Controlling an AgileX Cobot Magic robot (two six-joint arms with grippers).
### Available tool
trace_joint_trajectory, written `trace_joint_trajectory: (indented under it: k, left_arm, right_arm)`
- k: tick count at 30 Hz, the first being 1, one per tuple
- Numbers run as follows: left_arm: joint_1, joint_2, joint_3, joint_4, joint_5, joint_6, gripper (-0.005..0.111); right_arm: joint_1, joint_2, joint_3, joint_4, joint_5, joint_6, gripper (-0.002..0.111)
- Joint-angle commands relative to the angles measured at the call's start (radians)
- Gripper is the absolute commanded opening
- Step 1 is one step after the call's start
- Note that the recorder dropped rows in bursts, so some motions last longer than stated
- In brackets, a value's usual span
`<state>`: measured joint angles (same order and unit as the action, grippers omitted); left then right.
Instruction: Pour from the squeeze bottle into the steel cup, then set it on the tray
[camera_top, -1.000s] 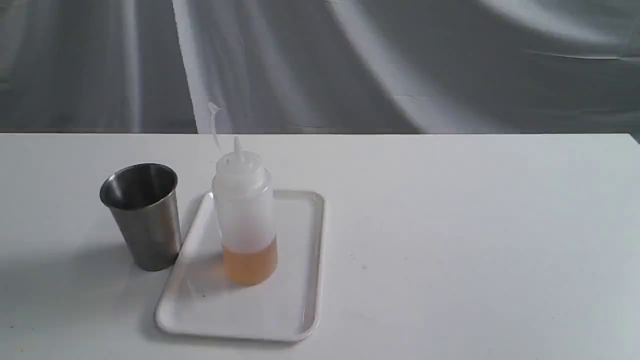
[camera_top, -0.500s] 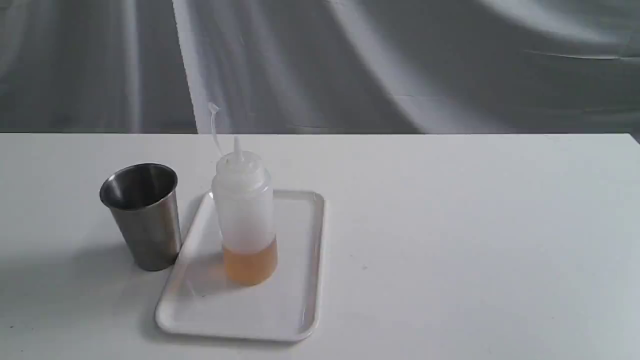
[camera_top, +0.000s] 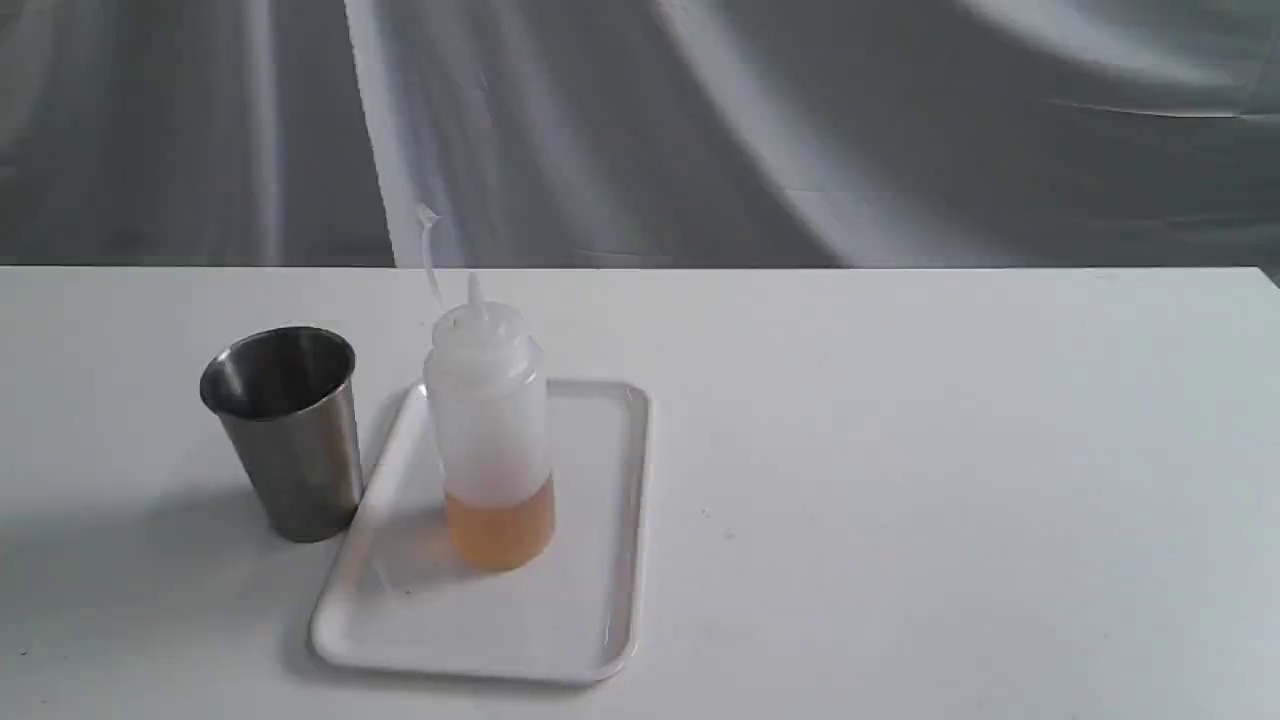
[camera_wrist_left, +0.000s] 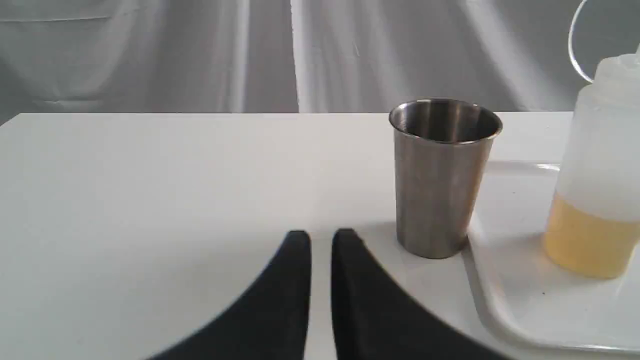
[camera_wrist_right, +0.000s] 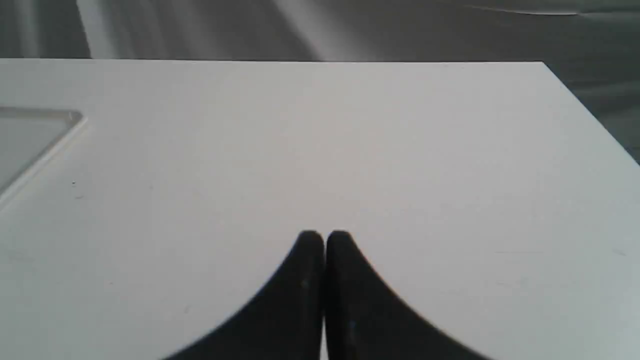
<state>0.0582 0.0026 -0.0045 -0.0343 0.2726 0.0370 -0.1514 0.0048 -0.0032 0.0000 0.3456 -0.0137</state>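
**Bottle on tray, both grippers clear**

Left gripper (camera_wrist_left: 321, 234): fingers all but together, thin slit, holding nothing. Right gripper (camera_wrist_right: 325, 235): pressed together, empty, over bare table (camera_top: 900, 450). Beyond them, untouched by either, the squeeze bottle (camera_top: 490, 430) stands upright on the tray (camera_top: 590, 560). The steel cup (camera_top: 290, 450) stands just left of the tray.

I am holding the left gripper (camera_wrist_left: 321, 235) empty, jaws nearly together, a thin slit between. I am holding the right gripper (camera_wrist_right: 325, 235) empty, jaws pressed fully together.
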Motion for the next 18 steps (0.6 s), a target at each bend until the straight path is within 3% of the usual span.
trace_joint_trajectory:
  k: [1,18]
  left_arm:
    - [-0.005,-0.003,0.004,0.0,-0.007,-0.005,0.008]
    - [-0.005,-0.003,0.004,0.0,-0.007,-0.005,0.008]
  right_arm:
    - [-0.031,-0.005,0.003,-0.015,0.0,-0.048,0.0]
    - [-0.048,-0.005,0.003,-0.008,0.0,-0.069,0.0]
